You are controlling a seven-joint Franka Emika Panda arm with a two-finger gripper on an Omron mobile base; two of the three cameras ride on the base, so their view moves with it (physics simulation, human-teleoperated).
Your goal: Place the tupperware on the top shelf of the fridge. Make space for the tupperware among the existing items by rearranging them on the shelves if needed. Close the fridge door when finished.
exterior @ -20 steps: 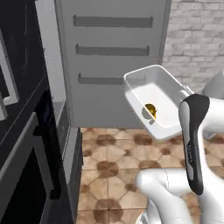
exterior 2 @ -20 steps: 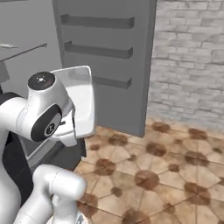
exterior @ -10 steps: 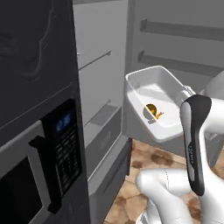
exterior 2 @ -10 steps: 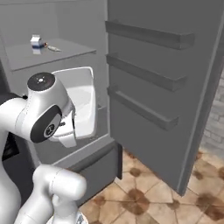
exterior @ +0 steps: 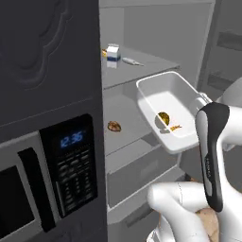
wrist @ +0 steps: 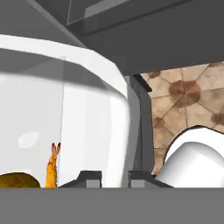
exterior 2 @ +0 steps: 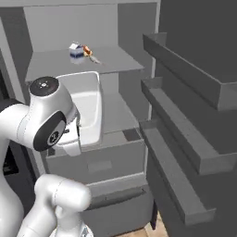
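The tupperware (exterior: 172, 113) is held by its wall in the pinching claw (wrist: 114, 175), raised in front of the open fridge, not yet shelved. The top shelf (exterior 2: 111, 60) carries a small carton (exterior: 112, 55) at its back left; a food item and a small utensil lie just right of it. The door (exterior 2: 194, 115) remains to be closed.

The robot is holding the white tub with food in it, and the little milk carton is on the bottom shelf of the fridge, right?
Not quite. The gripper does hold the white tub with food in it, but the little milk carton stands on the top shelf, not the bottom one. The left base view shows it there, beside a small utensil.
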